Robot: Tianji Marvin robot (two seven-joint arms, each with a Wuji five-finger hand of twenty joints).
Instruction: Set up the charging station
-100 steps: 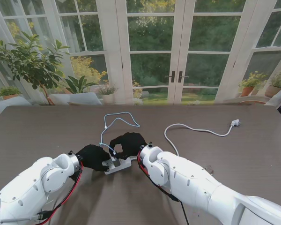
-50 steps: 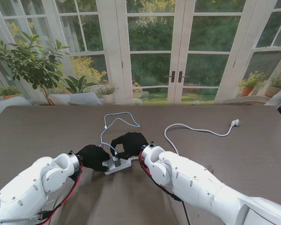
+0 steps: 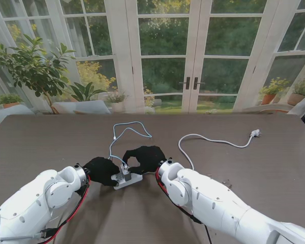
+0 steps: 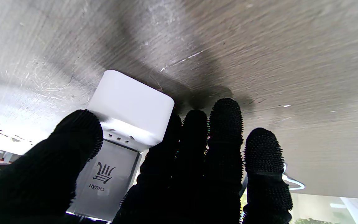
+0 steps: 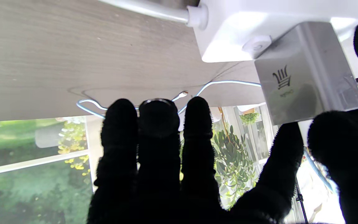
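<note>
A white power strip point(image 3: 133, 179) lies on the dark wood table point(image 3: 51, 137) just in front of me. A grey charger block point(image 3: 126, 177) stands plugged into it. My left hand point(image 3: 101, 171) is shut on the strip's left end; in the left wrist view the thumb point(image 4: 61, 158) and fingers point(image 4: 222, 146) flank the strip point(image 4: 132, 105) and the charger point(image 4: 107, 180). My right hand point(image 3: 145, 157) reaches from the right. Its thumb point(image 5: 346, 143) and index fingertip point(image 5: 286, 149) are opening at the top of the charger point(image 5: 306, 71) on the strip point(image 5: 228, 34). A light blue cable point(image 3: 128, 129) loops away from the charger.
The strip's white cord point(image 3: 208, 138) curves off to the right and ends in a plug point(image 3: 254, 133) lying loose on the table. Glass doors and potted plants point(image 3: 33, 66) stand beyond the far edge of the table.
My right hand and forearm have shifted a little to the right, so more of the charger shows. The left hand and the strip have stayed put.
</note>
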